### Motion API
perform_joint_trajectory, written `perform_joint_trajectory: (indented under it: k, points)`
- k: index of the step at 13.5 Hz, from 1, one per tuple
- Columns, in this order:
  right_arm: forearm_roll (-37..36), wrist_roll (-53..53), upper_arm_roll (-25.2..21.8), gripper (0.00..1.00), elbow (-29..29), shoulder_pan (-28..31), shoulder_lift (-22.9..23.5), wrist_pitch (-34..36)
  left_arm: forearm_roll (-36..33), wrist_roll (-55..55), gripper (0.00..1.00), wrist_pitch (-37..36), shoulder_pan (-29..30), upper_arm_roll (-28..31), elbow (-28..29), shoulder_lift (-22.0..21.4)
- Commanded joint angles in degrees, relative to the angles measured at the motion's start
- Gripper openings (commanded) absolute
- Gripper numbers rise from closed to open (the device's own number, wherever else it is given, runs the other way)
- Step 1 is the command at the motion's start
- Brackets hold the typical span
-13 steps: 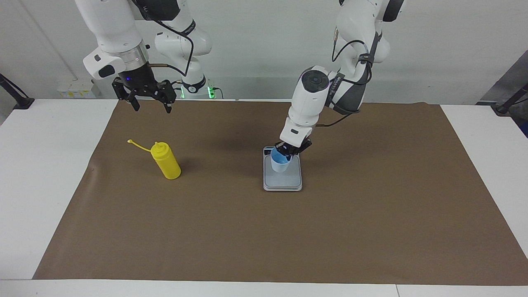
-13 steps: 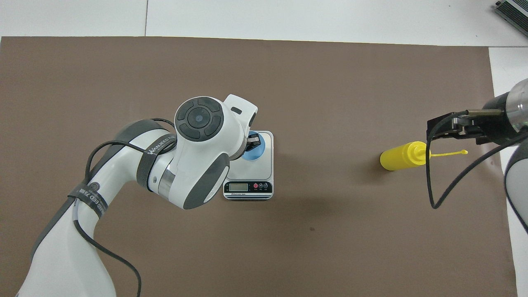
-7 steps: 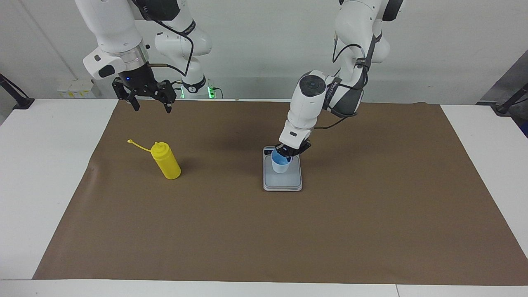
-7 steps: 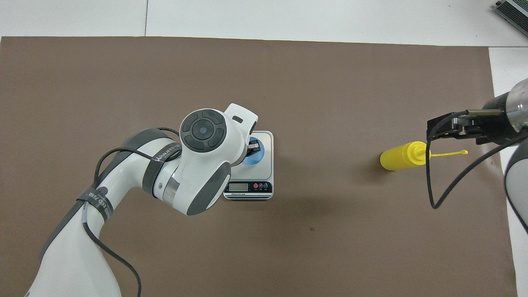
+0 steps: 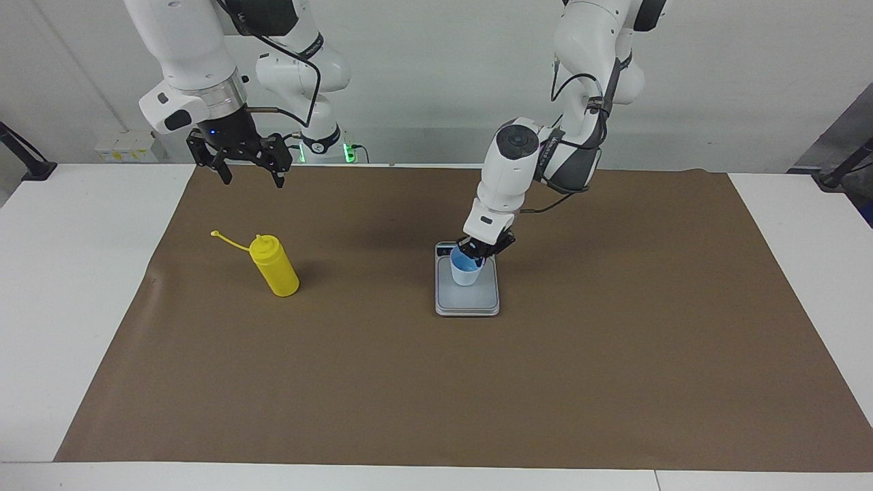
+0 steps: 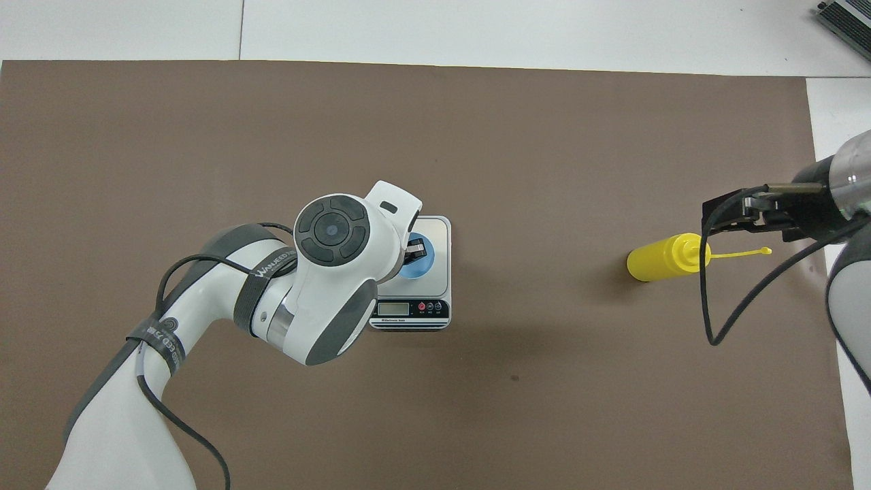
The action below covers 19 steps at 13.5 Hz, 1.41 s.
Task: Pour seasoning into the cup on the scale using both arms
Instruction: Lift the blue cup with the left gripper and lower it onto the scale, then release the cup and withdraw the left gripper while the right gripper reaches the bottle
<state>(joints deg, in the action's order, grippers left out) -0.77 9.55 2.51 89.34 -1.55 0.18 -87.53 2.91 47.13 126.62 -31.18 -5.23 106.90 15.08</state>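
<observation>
The pale blue cup (image 5: 466, 275) stands upright on the grey scale (image 5: 470, 301), near the middle of its platform. My left gripper (image 5: 479, 249) is down at the cup's rim, on the side nearer the robots, and shut on it. In the overhead view the left arm covers part of the cup (image 6: 418, 263) and of the scale (image 6: 439, 235). The yellow seasoning bottle (image 5: 274, 267) stands toward the right arm's end of the mat, with its tethered cap (image 5: 215, 234) hanging off. My right gripper (image 5: 252, 180) hovers open and empty above the mat's edge, well above the bottle (image 6: 663, 258).
A brown mat (image 5: 436, 382) covers most of the white table (image 5: 68, 286). A smaller white arm with green lights (image 5: 320, 129) stands at the robots' end. Black clamps (image 5: 27, 164) sit at the table's corners.
My left gripper has lowered the cup from a tilted hold to standing upright on the scale. The right gripper has barely moved.
</observation>
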Motion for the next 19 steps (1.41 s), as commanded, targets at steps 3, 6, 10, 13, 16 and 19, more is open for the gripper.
perform_joint_trajectory:
  k: [3,6,10,13,16,19]
  points:
    - [1.6,-3.9,0.1,1.0,6.6,5.8,-3.7,-0.9,-1.7,0.6,1.0,0.8,-1.0,0.9,1.5,-1.9]
    - [2.9,-20.3,0.0,1.0,17.7,10.7,-8.4,-10.3,-3.7,-0.2,1.0,-5.0,1.0,1.4,-2.2,-4.0]
    - [8.6,-38.6,-0.9,1.0,27.7,16.3,-11.2,-18.6,-4.4,-9.0,1.0,-9.7,8.8,1.3,-2.6,-8.1]
    - [12.4,-51.1,-1.2,1.0,33.5,19.7,-11.3,-24.9,-4.2,-19.8,1.0,-15.2,14.6,1.3,-2.4,-12.0]
    - [21.1,-62.8,-1.8,1.0,39.0,23.2,-11.0,-31.2,-3.8,-29.0,1.0,-18.4,19.5,1.3,-2.2,-14.1]
    - [35.5,-82.1,-1.8,1.0,43.4,26.8,-8.0,-35.2,-3.7,-38.3,1.0,-20.2,24.1,1.4,-2.2,-15.1]
